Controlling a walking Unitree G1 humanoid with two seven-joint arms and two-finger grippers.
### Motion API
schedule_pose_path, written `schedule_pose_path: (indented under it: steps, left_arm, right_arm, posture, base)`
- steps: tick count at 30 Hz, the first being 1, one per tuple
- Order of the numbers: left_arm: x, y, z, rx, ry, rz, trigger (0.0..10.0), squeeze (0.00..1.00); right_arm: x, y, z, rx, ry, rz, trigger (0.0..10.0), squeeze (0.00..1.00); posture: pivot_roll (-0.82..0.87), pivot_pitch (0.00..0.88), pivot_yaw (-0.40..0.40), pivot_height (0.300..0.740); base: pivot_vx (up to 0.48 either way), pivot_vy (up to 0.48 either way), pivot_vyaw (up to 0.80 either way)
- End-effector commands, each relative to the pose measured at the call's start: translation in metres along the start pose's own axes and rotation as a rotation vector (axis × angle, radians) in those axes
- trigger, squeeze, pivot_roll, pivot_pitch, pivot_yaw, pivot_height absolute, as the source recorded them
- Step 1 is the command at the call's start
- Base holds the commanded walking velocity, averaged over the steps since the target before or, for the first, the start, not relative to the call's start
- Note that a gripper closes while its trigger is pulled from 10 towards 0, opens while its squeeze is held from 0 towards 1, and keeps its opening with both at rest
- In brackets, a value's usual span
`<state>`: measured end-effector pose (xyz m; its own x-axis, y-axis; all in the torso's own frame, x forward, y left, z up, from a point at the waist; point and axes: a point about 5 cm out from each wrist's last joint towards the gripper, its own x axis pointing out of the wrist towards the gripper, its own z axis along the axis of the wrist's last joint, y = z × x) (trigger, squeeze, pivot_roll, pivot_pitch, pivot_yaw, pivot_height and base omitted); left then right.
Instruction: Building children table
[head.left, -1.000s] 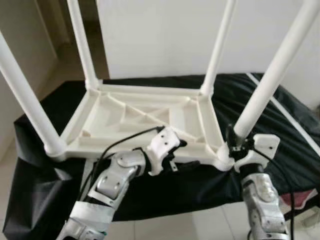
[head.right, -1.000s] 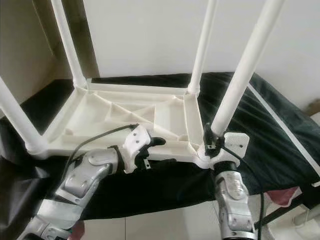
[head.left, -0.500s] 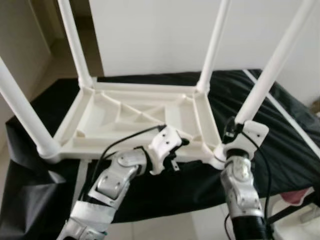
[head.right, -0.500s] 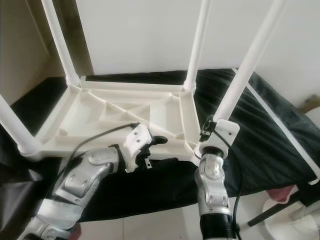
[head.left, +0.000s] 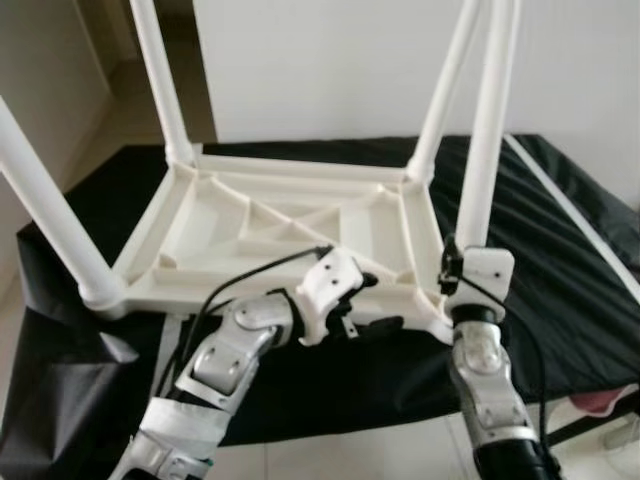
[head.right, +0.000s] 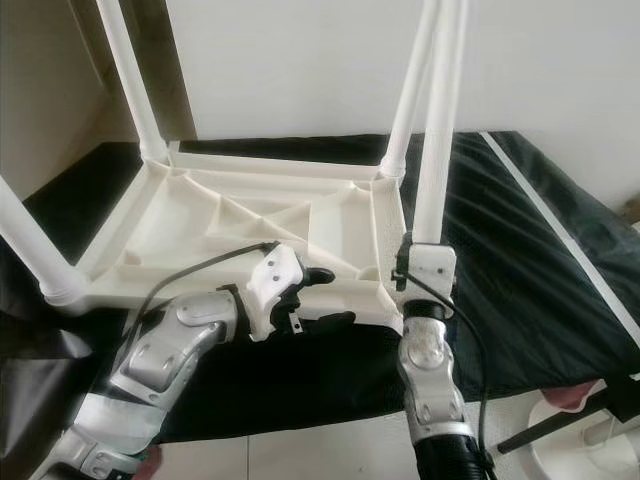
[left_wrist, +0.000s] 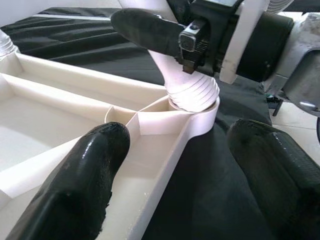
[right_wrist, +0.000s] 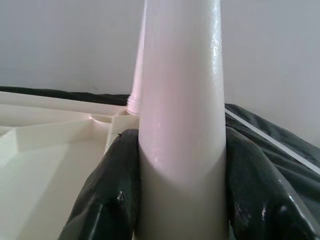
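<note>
A white plastic children's table (head.left: 270, 215) lies upside down on a black cloth, its legs pointing up. My right gripper (head.left: 462, 262) is shut on the near right leg (head.left: 485, 150) just above its corner socket. In the right wrist view both fingers (right_wrist: 107, 200) press against that leg (right_wrist: 182, 125), which stands nearly upright. My left gripper (head.left: 372, 303) is open and straddles the table's near rim beside that corner. In the left wrist view one finger (left_wrist: 80, 180) is inside the frame and the other is outside over the cloth. The leg's ribbed base (left_wrist: 192, 95) sits in the socket.
The near left leg (head.left: 50, 210), far left leg (head.left: 160, 80) and far right leg (head.left: 445, 95) stand in their corners. The black cloth (head.left: 560, 280) covers a low platform against a white wall. A white strip (head.left: 570, 215) crosses the cloth at right. Pale floor lies below the front edge.
The near right leg has swung from leaning right to almost upright, and my right arm has moved left with it. The left gripper has stayed at the near rim.
</note>
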<state>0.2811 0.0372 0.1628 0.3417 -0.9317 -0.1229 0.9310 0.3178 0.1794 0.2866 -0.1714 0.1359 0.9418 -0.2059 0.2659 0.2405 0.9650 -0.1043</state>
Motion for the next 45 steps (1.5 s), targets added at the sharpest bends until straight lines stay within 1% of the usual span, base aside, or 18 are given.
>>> schedule_pose_path:
  steps: [1, 6, 7, 11, 13, 15, 18, 20, 23, 26, 29, 32, 35, 36, 38, 40, 41, 45]
  left_arm:
    - [-0.001, 0.000, -0.001, -0.012, 0.003, 0.017, 10.0, 0.00]
    - [0.000, -0.001, 0.000, -0.016, 0.000, 0.008, 10.0, 0.00]
    - [0.002, -0.002, 0.000, -0.016, -0.001, 0.005, 10.0, 0.00]
    - [0.003, -0.002, 0.000, -0.015, -0.003, 0.006, 10.0, 0.00]
    - [0.003, -0.002, 0.000, -0.015, -0.003, 0.006, 10.0, 0.00]
    - [0.003, -0.001, 0.001, -0.016, -0.007, 0.011, 10.0, 0.00]
    - [0.003, 0.000, 0.001, -0.017, -0.008, 0.014, 10.0, 0.00]
    - [0.003, 0.001, 0.001, -0.018, -0.010, 0.023, 10.0, 0.00]
    - [0.002, 0.001, 0.001, -0.017, -0.009, 0.026, 10.0, 0.00]
    - [0.002, 0.001, 0.001, -0.018, -0.010, 0.025, 10.0, 0.00]
    - [0.002, 0.002, 0.002, -0.018, -0.010, 0.018, 10.0, 0.00]
    - [0.003, 0.002, 0.002, -0.017, -0.010, 0.018, 10.0, 0.00]
    - [0.002, 0.002, 0.002, -0.024, -0.010, 0.018, 10.0, 0.00]
    - [0.002, 0.002, 0.002, -0.024, -0.010, 0.018, 10.0, 0.00]
    - [0.002, 0.001, 0.001, -0.030, -0.007, 0.017, 10.0, 0.00]
    - [0.002, 0.001, 0.001, -0.029, -0.007, 0.017, 10.0, 0.00]
    - [0.002, 0.000, 0.000, -0.033, -0.005, 0.017, 10.0, 0.00]
    - [0.003, -0.001, 0.000, -0.039, -0.003, 0.015, 10.0, 0.00]
  right_arm:
    - [-0.012, -0.009, -0.026, -0.018, 0.136, -0.014, 10.0, 0.00]
    - [0.000, -0.014, -0.002, 0.086, 0.077, 0.001, 10.0, 0.00]
    - [0.006, -0.017, 0.012, 0.069, 0.025, 0.013, 10.0, 0.00]
    - [0.007, -0.014, 0.021, 0.013, -0.031, 0.057, 10.0, 0.00]
    - [0.007, -0.014, 0.021, 0.013, -0.031, 0.057, 10.0, 0.00]
    - [-0.002, -0.008, 0.018, -0.042, -0.060, 0.122, 10.0, 0.00]
    - [-0.006, -0.007, 0.015, -0.047, -0.058, 0.148, 10.0, 0.00]
    - [-0.013, -0.009, 0.010, -0.010, -0.023, 0.161, 10.0, 0.00]
    - [-0.013, -0.014, 0.012, 0.029, 0.003, 0.151, 10.0, 0.00]
    - [-0.006, -0.019, 0.021, 0.063, -0.001, 0.155, 10.0, 0.00]
    - [0.009, -0.031, 0.037, 0.125, 0.023, 0.190, 10.0, 0.00]
    - [0.013, -0.037, 0.038, 0.115, 0.063, 0.174, 10.0, 0.00]
    - [0.019, -0.052, 0.031, 0.124, 0.174, 0.072, 10.0, 0.00]
    - [0.019, -0.052, 0.031, 0.124, 0.174, 0.072, 10.0, 0.00]
    - [0.023, -0.064, 0.026, 0.153, 0.227, -0.025, 10.0, 0.00]
    - [0.023, -0.066, 0.027, 0.152, 0.223, -0.030, 10.0, 0.00]
    - [0.024, -0.068, 0.027, 0.196, 0.242, -0.047, 10.0, 0.00]
    - [0.026, -0.072, 0.028, 0.230, 0.269, -0.055, 10.0, 0.00]
  posture:
    - [0.04, 0.000, -0.022, 0.740]
    - [0.04, 0.000, -0.017, 0.740]
    - [0.03, 0.000, -0.016, 0.740]
    - [0.03, 0.000, -0.016, 0.740]
    - [0.03, 0.000, -0.016, 0.740]
    - [0.02, 0.000, -0.022, 0.740]
    - [0.03, 0.000, -0.025, 0.740]
    - [0.03, 0.000, -0.024, 0.740]
    - [0.03, 0.000, -0.024, 0.740]
    - [0.03, 0.000, -0.021, 0.740]
    - [0.02, 0.000, -0.013, 0.740]
    - [0.02, 0.000, -0.015, 0.740]
    - [0.01, 0.000, -0.014, 0.740]
    - [0.01, 0.000, -0.014, 0.740]
    - [0.01, 0.000, -0.015, 0.740]
    - [0.01, 0.000, -0.015, 0.740]
    - [0.01, 0.000, -0.015, 0.740]
    - [0.01, 0.000, -0.016, 0.740]
  base:
    - [0.000, 0.000, 0.00]
    - [0.000, 0.000, 0.00]
    - [0.000, 0.000, 0.00]
    - [0.000, 0.000, 0.00]
    - [0.000, 0.000, 0.00]
    - [0.000, 0.000, 0.00]
    - [0.000, 0.000, 0.00]
    - [0.000, 0.000, 0.00]
    - [0.000, 0.000, 0.00]
    - [0.000, 0.000, 0.00]
    - [0.000, 0.000, 0.00]
    - [0.000, 0.000, 0.00]
    - [0.000, 0.000, 0.00]
    - [0.000, 0.000, 0.00]
    - [0.000, 0.000, 0.00]
    - [0.000, 0.000, 0.00]
    - [0.000, 0.000, 0.00]
    - [0.000, 0.000, 0.00]
